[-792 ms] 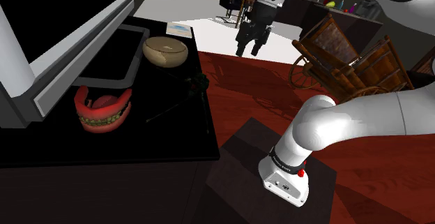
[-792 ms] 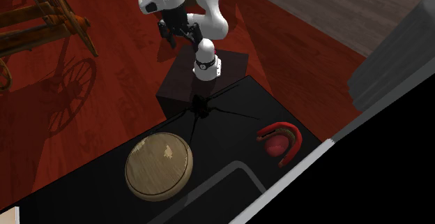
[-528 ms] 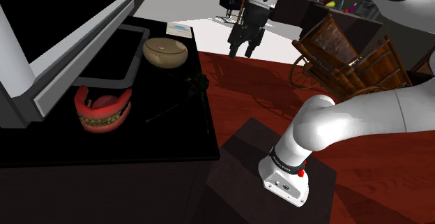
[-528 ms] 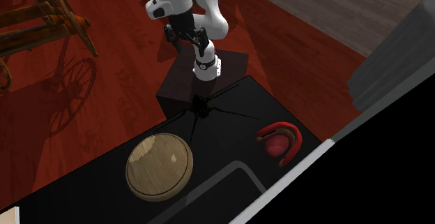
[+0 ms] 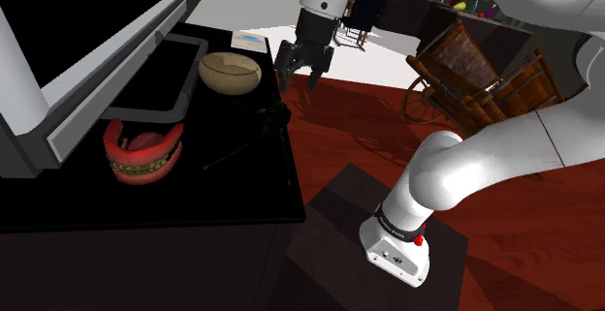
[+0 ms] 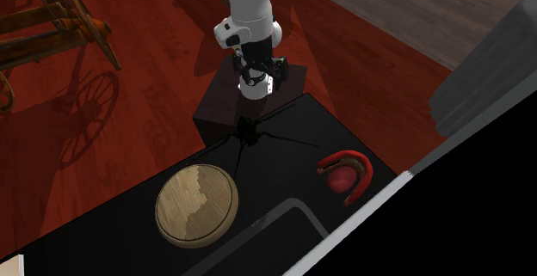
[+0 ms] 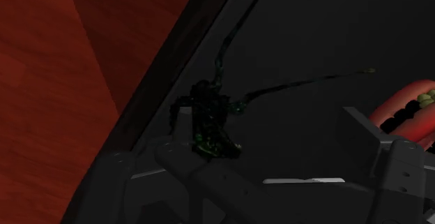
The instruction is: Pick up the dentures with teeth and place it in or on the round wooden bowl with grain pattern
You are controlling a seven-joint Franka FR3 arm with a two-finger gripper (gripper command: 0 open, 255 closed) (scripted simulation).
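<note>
– Which step is judged to be in hand?

– The approach. The all-black two-finger claw (image 5: 297,75) is held in the air near the edge of the flat black table (image 5: 228,188). Its fingers are spread wide and nothing is gripped. The red-gummed dentures (image 5: 143,154) with yellowish teeth are seen lying on the table, not yet lifted. They are well apart from the round, pale wooden bowl (image 5: 231,73), which is set on the same table.

– What is called for next?

– The claw would have to be carried across the table, lowered over the dentures (image 7: 411,107) and closed on the gum arch.

– Is anything found in the way?

– A spindly black object with green glints (image 7: 212,121) is seen at the table's edge, between the claw (image 6: 256,75) and the dentures (image 6: 344,175). Its long thin stalks could be snagged if the claw is brought in low. A pale-rimmed dark tray (image 5: 160,72) is set beside the bowl (image 6: 196,205), and a wooden cart (image 5: 485,86) is left on the red floor, well clear.
</note>
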